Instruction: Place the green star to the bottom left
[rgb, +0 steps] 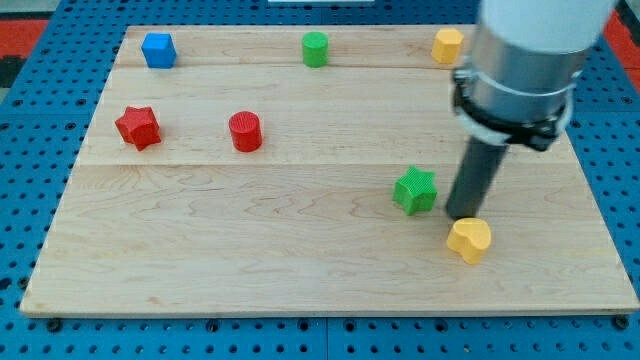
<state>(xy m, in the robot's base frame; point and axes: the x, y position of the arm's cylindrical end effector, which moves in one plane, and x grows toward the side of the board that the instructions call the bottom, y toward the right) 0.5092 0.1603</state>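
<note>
The green star (415, 190) lies right of the board's middle. My tip (462, 216) stands just to the star's right and a little below it, close to it with a small gap. A yellow heart-shaped block (469, 239) lies directly below my tip, almost touching it. The rod rises to the arm's grey wrist at the view's top right.
A red star (138, 127) and a red cylinder (245, 131) lie at the left. A blue block (158, 49), a green cylinder (315, 48) and a yellow block (448, 45) line the top edge. The wooden board (250, 260) sits on a blue pegboard.
</note>
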